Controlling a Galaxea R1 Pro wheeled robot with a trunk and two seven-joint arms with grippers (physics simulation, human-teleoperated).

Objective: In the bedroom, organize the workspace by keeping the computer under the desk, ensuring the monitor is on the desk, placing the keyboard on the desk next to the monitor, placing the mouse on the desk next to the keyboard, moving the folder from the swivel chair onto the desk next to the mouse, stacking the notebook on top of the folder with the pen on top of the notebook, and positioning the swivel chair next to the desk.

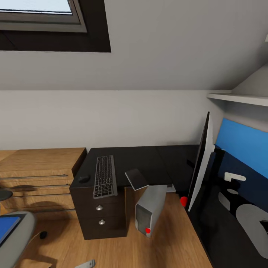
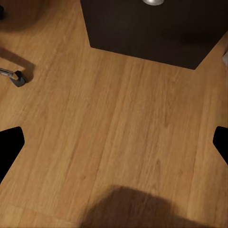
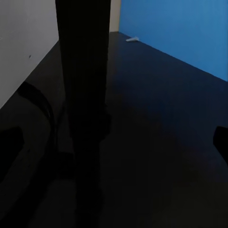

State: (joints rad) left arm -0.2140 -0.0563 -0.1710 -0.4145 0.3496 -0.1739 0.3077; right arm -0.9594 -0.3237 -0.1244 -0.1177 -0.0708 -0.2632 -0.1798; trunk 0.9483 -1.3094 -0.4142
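Folder point(image 1: 7, 227) lies on the swivel chair point(image 1: 18, 232) at lower left, well apart from the desk point(image 1: 149, 160), so fetching it seems next; keyboard point(image 1: 105, 176), mouse point(image 1: 84, 179) and notebook point(image 1: 136, 179) sit there; both grippers' jaws stand open, empty.

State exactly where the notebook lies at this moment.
In the head view, the notebook lies on the desk, at its front edge, right of the keyboard and above the computer.
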